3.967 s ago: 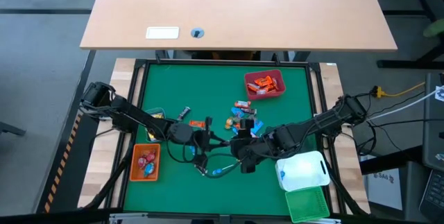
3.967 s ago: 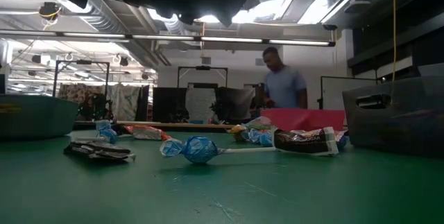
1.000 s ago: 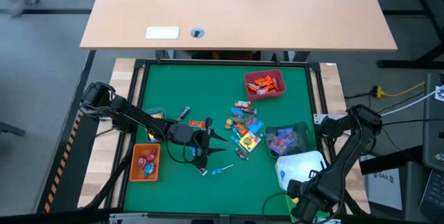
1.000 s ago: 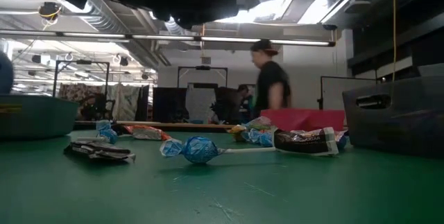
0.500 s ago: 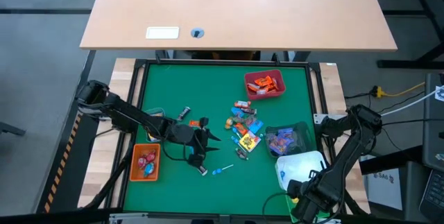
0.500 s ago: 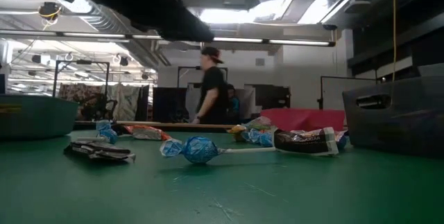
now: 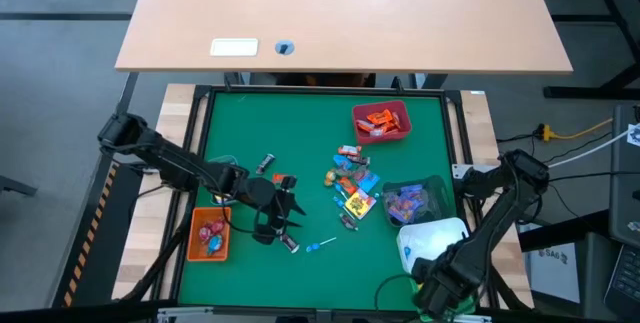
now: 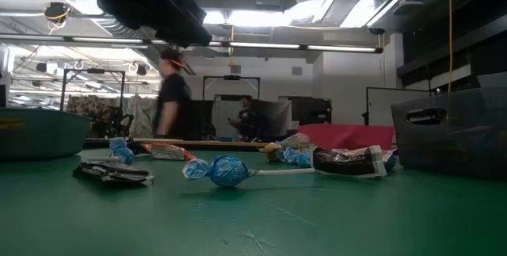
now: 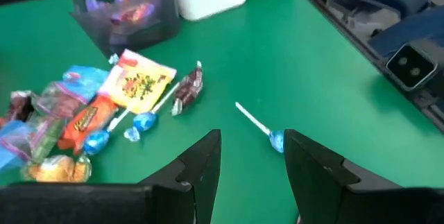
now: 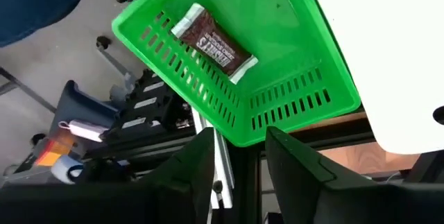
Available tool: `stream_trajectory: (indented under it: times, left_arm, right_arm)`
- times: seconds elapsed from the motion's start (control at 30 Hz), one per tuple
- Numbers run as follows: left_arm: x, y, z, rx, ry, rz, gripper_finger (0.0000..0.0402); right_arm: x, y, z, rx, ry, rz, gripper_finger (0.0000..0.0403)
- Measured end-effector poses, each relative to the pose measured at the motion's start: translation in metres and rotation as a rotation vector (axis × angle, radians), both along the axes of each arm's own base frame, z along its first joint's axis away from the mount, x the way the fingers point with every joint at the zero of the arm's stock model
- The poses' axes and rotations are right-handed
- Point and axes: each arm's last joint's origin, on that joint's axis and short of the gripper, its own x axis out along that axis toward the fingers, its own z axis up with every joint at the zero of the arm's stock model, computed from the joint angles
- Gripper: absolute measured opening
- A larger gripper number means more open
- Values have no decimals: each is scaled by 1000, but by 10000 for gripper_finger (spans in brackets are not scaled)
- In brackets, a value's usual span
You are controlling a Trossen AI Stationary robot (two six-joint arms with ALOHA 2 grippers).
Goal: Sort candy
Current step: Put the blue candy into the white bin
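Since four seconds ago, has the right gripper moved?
Yes. The right gripper has pulled back from the candy pile at the mat's centre to the near right corner, over the green basket, past the white bin.

Two arms, two grippers: left gripper [image 7: 284,221] and right gripper [image 7: 440,288]. Six bins: red bin [image 7: 400,126] near the mat's far edge, orange bin [image 7: 194,231] at the left edge, clear teal bin just beyond it, clear bin [image 7: 435,188], white bin [image 7: 440,245] and green bin [image 7: 447,293] down the right edge toward the near corner. One dark brown candy bar [image 10: 214,43] in the green bin. One blue lollipop [image 7: 317,246] loose on the mat. One central candy pile [image 7: 350,185], too crowded to count. Two people [image 8: 173,93] in the room behind.
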Motion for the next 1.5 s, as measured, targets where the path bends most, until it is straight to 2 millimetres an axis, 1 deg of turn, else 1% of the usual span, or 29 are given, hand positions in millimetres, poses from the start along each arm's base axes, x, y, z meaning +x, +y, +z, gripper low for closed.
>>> stream_trajectory:
  times: [0.13, 0.23, 0.37, 0.47, 0.53, 0.63, 0.73, 0.87, 0.97, 1.1, 1.2, 1.3, 1.4, 1.5]
  left_arm:
    - [0, -3, 0, -4, -12, -8, 146]
    - [0, -5, 0, -1, -7, -15, 146]
    - [-1, -6, 0, 2, -7, -16, 146]
    - [-1, -6, 0, 1, -8, -16, 146]
    - [-1, -6, 0, 1, -7, -16, 146]
    - [-1, -6, 0, 1, -7, -16, 146]
    - [-1, -6, -1, 1, -6, -16, 146]
    - [-1, -6, -1, 2, -2, -17, 146]
    - [-1, -7, -1, 2, -2, -18, 146]
    - [-1, -7, -1, 3, 1, -19, 146]
    - [-1, -7, -1, 3, 2, -19, 146]
    - [-1, -7, -1, 2, 1, -20, 146]
    - [-1, -7, -1, 2, 2, -20, 146]
    - [-1, -7, -1, 2, 2, -20, 146]
  right_arm:
    - [7, -5, 1, 48, 36, -1, 127]
    - [12, -7, 7, 87, 25, 24, 127]
    - [20, -8, 24, 128, -16, 34, 127]
    - [24, -10, 38, 116, -69, 28, 127]
    - [27, -11, 46, 86, -150, 41, 127]
    - [37, -14, 55, 14, -352, 86, 127]
    - [50, -19, 58, -102, -573, 144, 127]
    - [69, -30, 59, -325, -812, 202, 127]
    - [86, -43, 55, -454, -868, 255, 127]
    - [111, -61, 44, -489, -845, 336, 127]
    - [132, -73, 32, -467, -824, 393, 127]
    - [153, -83, 18, -396, -812, 465, 127]
    - [169, -91, 6, -341, -819, 525, 127]
    - [181, -98, -4, -282, -823, 582, 127]
